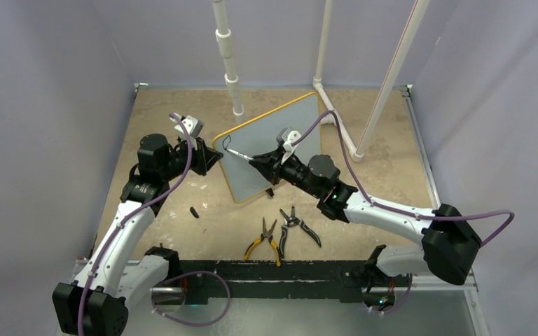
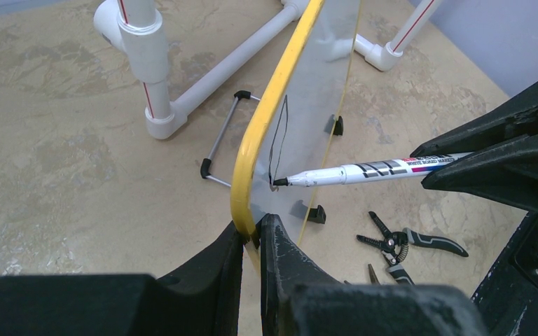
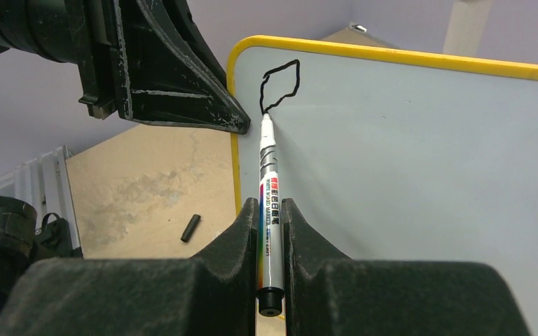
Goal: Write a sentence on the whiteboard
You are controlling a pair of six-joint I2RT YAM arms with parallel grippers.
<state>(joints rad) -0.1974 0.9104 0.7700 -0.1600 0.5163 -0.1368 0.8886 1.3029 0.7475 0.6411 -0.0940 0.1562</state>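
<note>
1. Resting on the tan mottled tabletop (image 1: 182,119), the white rectangular whiteboard with the yellow-orange rim (image 1: 273,122) is found mid-table, between the two arms. It appears propped at a tilt, presumably so that its face is presented to the writing arm.
2. The black left gripper (image 2: 252,234) is closed narrowly on the board's rim near one corner. Judged purpose: the board is braced against pen pressure.
3. The black right gripper (image 3: 270,210) is clamped on the barrel of the slim white whiteboard marker (image 3: 267,161). It is gripped well back from the tip, so the nib can be seen by the wrist camera.
4. The nib appears to be set against the board at the lower end of the first black looped stroke (image 3: 280,84), in the corner beside the left gripper. Only this stroke is written, so the task is judged barely begun.
5. The small black marker cap (image 1: 194,212) lies on the table, apart from the board and out of the writing path.
</note>
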